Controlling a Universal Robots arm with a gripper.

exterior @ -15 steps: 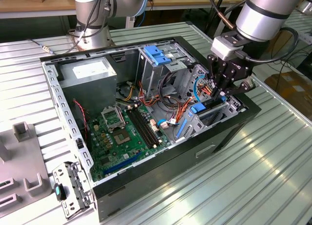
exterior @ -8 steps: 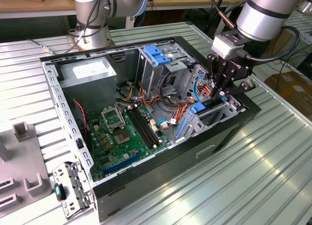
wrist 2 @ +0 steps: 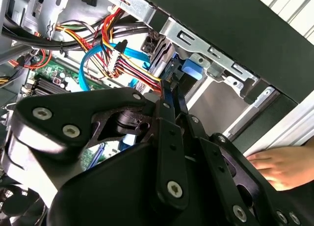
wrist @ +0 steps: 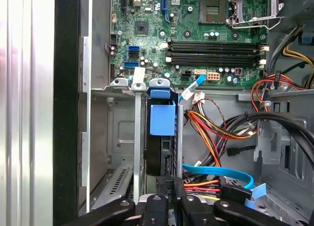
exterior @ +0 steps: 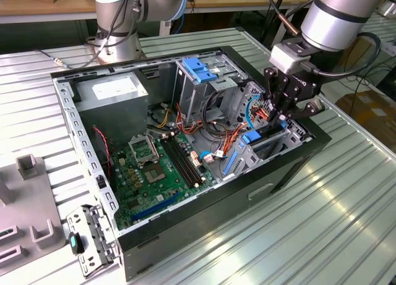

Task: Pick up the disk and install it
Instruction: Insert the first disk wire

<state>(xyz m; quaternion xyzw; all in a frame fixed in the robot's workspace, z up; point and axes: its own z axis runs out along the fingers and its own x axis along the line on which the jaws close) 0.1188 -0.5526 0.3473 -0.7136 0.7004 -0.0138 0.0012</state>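
The disk (wrist: pixel 159 155) stands on edge in a slot of the metal drive bay (wrist: pixel 122 138) at the case's front corner, its blue plastic tab (wrist: pixel 162 119) on top. In the exterior view its blue part (exterior: pixel 250 137) shows just below my gripper (exterior: pixel 279 119). The gripper (wrist: pixel 175 187) is shut, with the two black fingers (wrist 2: pixel 167 103) pressed close together at the disk's near end. In the second wrist view the blue tab (wrist 2: pixel 191 69) lies just past the fingertips. Whether they touch the disk is unclear.
The open computer case (exterior: pixel 297 161) lies on a slatted metal table (exterior: pixel 322 229). Inside are a green motherboard (exterior: pixel 154 167), a grey power supply (exterior: pixel 114 90), an upper cage with a blue bracket (exterior: pixel 198 68) and bundled cables (wrist: pixel 216 128). A person's hand (wrist 2: pixel 279 167) rests beside the case.
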